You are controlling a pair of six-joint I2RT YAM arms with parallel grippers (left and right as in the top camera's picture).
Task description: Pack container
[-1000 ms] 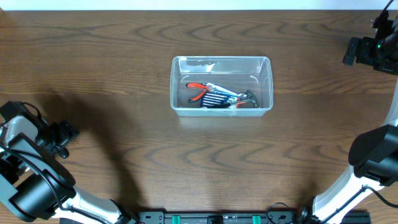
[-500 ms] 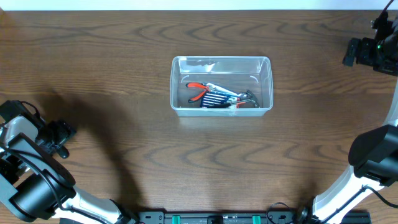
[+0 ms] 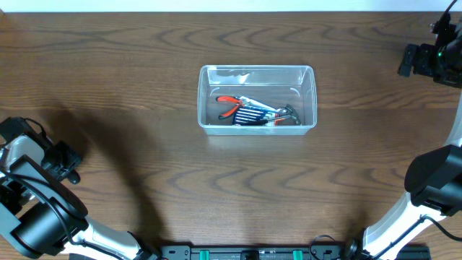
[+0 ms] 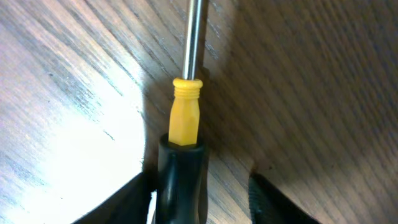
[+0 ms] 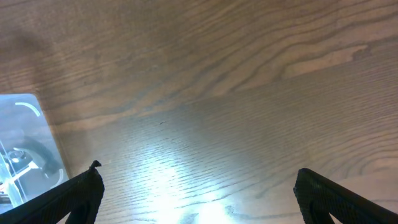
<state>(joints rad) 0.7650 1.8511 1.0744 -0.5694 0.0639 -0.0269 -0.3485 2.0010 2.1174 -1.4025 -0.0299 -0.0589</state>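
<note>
1. The clear container (image 3: 258,129) sits mid-table (image 3: 130,65), holding red-handled pliers (image 3: 229,105) among other tools, with open wood all round and both arms well apart from it.
2. The left gripper (image 4: 196,180), near the table's left edge, is parted, its fingers either side of a yellow-and-black screwdriver (image 4: 185,118) lying on the wood; whether they touch it I cannot tell.
3. The right gripper (image 5: 199,169), by the far right corner, is spread wide and holds nothing.

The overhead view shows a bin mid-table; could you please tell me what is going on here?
Two robot arms are packing hand tools into the clear container. Red-handled pliers and other tools already lie inside. The left pincer, near the left edge of the table, has a yellow-and-black screwdriver between its fingers; whether it grips is unclear. The right pincer is open and empty, off to the container's right.
</note>
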